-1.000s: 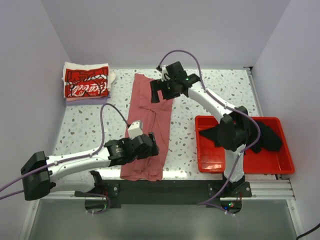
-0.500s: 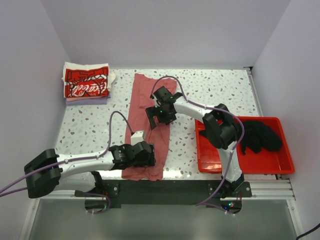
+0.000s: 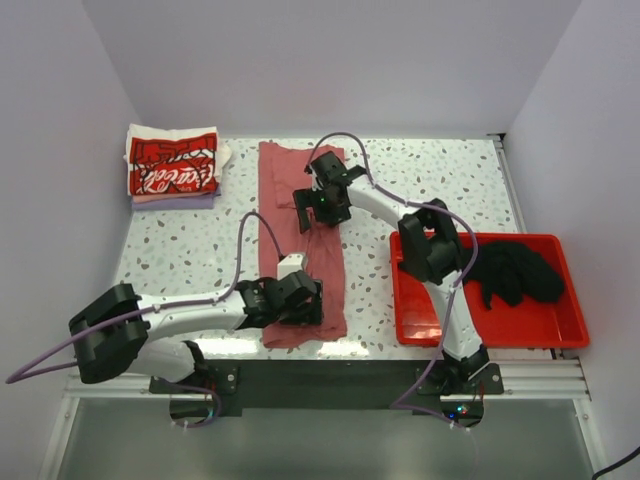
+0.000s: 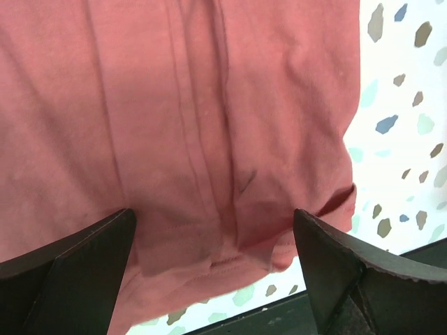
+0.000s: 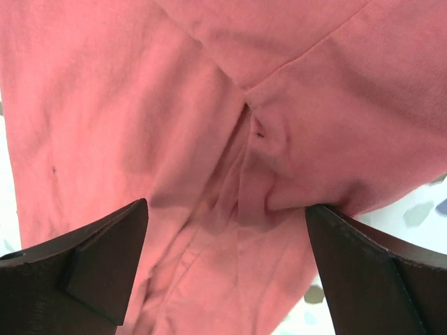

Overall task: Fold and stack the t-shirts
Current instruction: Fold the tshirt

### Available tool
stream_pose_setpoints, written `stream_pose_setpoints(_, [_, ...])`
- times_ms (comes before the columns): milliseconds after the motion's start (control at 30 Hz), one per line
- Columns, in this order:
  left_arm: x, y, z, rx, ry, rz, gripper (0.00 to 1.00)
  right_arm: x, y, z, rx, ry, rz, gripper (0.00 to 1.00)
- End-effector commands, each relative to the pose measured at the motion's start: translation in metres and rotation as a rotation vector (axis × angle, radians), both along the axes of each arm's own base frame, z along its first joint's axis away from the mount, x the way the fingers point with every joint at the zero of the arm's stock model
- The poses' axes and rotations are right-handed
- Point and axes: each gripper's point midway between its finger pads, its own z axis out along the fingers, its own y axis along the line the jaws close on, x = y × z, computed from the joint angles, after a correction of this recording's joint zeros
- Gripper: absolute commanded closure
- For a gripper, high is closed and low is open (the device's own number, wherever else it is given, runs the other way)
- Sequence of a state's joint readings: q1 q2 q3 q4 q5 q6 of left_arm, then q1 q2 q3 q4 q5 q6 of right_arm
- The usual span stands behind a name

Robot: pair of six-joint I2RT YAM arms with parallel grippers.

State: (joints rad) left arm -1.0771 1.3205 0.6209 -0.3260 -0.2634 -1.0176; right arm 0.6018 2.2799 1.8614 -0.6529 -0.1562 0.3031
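A dusty-red t-shirt [image 3: 318, 265] lies folded lengthwise as a long strip down the middle of the table. My left gripper [image 3: 291, 302] hovers open over its near end; in the left wrist view the hem [image 4: 230, 262] sits between the spread fingers [image 4: 77, 269], and nothing is gripped by the left gripper [image 4: 213, 255]. My right gripper [image 3: 319, 205] stands open over the far part of the strip, where the cloth [image 5: 230, 139] bunches into creases under the right gripper [image 5: 227, 262]. A black t-shirt [image 3: 515, 272] lies crumpled in the bin. Folded t-shirts [image 3: 172, 165], Coca-Cola print on top, are stacked at the far left.
The red plastic bin [image 3: 470, 325] stands at the near right, beside the right arm's base. The table's dark front edge [image 4: 293, 317] runs just past the shirt's hem. Speckled tabletop [image 3: 180, 250] lies between the stack and the strip.
The right gripper came down from the shirt's far end toward its middle. The left gripper came down slightly. The strip now lies straighter, its near end farther right.
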Motion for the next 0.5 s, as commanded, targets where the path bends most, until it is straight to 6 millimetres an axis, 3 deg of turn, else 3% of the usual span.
stream_pose_setpoints(0, [0.011, -0.012, 0.023, -0.006, -0.031, -0.032, 0.0, 0.008, -0.006, -0.016, -0.045, 0.02, 0.018, 0.01])
stream_pose_setpoints(33, [0.012, -0.012, 0.029, -0.005, -0.043, -0.046, 0.0, 0.011, -0.005, -0.01, -0.04, 0.01, 0.015, 0.01])
stream_pose_setpoints(133, [0.016, -0.023, 0.056, -0.068, -0.091, -0.077, 0.0, 0.023, 0.003, 0.033, -0.016, -0.052, 0.034, 0.01])
stream_pose_setpoints(200, [0.015, -0.027, 0.074, -0.113, -0.11, -0.09, 0.0, 0.024, 0.009, 0.065, 0.002, -0.106, 0.049, 0.01])
stream_pose_setpoints(233, [0.014, -0.025, 0.077, -0.12, -0.114, -0.09, 0.0, 0.024, 0.01, 0.093, 0.028, -0.159, 0.06, 0.01])
stream_pose_setpoints(333, [0.011, -0.013, 0.085, -0.142, -0.13, -0.06, 0.0, 0.014, 0.01, 0.132, 0.051, -0.227, 0.071, 0.01])
stream_pose_setpoints(367, [0.011, -0.005, 0.083, -0.128, -0.135, -0.034, 0.0, 0.005, 0.002, 0.152, 0.051, -0.268, 0.049, 0.01])
stream_pose_setpoints(400, [0.01, 0.001, 0.089, -0.141, -0.143, -0.012, 0.0, 0.002, -0.004, 0.16, 0.052, -0.292, 0.028, 0.01])
stream_pose_setpoints(467, [0.004, 0.022, 0.077, -0.097, -0.115, 0.055, 0.0, -0.015, -0.022, 0.182, 0.087, -0.361, -0.03, 0.01])
